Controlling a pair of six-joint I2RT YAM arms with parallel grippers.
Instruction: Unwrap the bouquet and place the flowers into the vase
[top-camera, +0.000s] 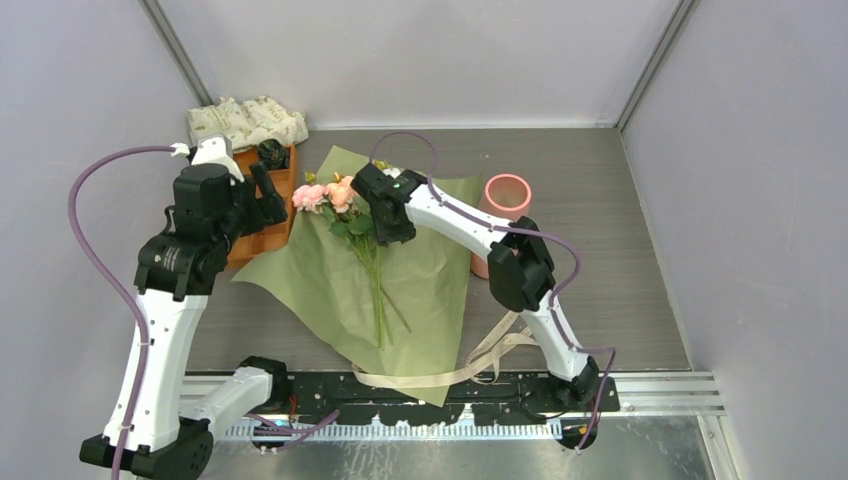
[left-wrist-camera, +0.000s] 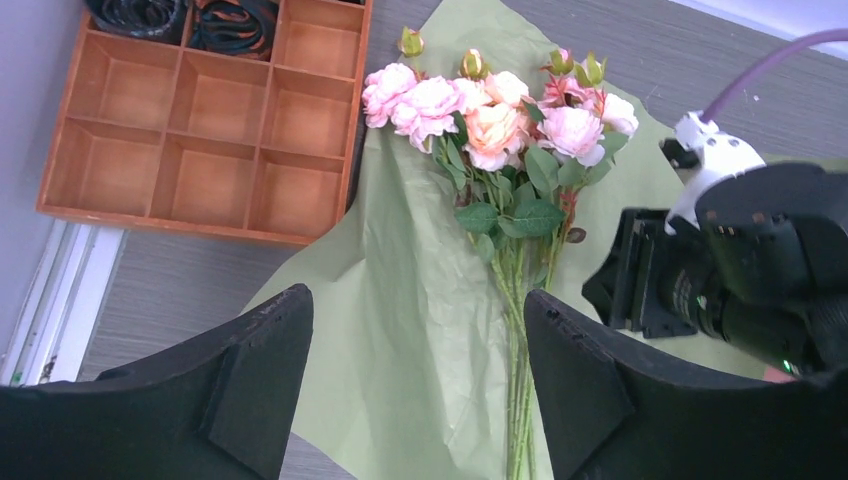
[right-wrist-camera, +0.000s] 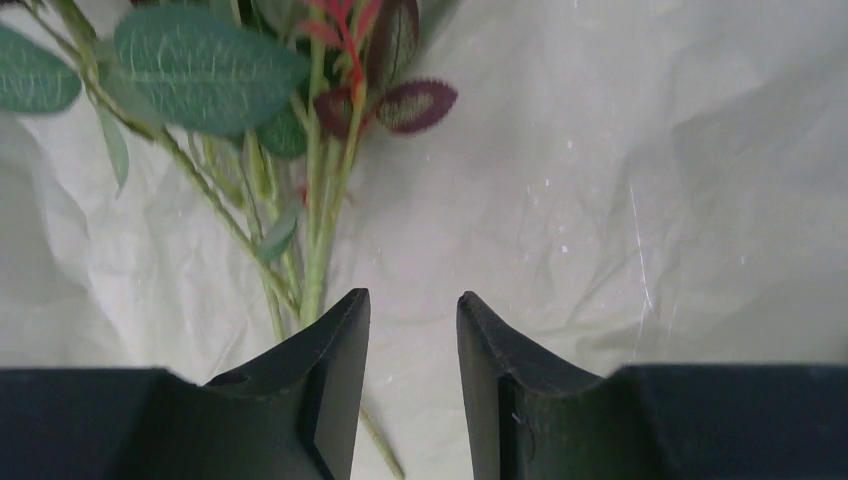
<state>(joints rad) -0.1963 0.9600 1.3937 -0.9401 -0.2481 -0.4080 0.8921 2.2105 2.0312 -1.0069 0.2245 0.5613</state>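
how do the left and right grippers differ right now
The left gripper has its jaws spread wide; the right gripper shows only a narrow gap. The left gripper hangs high, looking down on the whole bunch of flowers; the right gripper sits low over the green paper, right beside the stems. Both have black fingers and hold nothing.

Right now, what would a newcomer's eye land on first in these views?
The pink and peach flowers on long green stems, lying unwrapped on a spread sheet of olive-green paper at the table's centre. Next, the right gripper low over the paper beside the stems, jaws apart, and the tall salmon-pink cylinder vase upright at the paper's far right edge.
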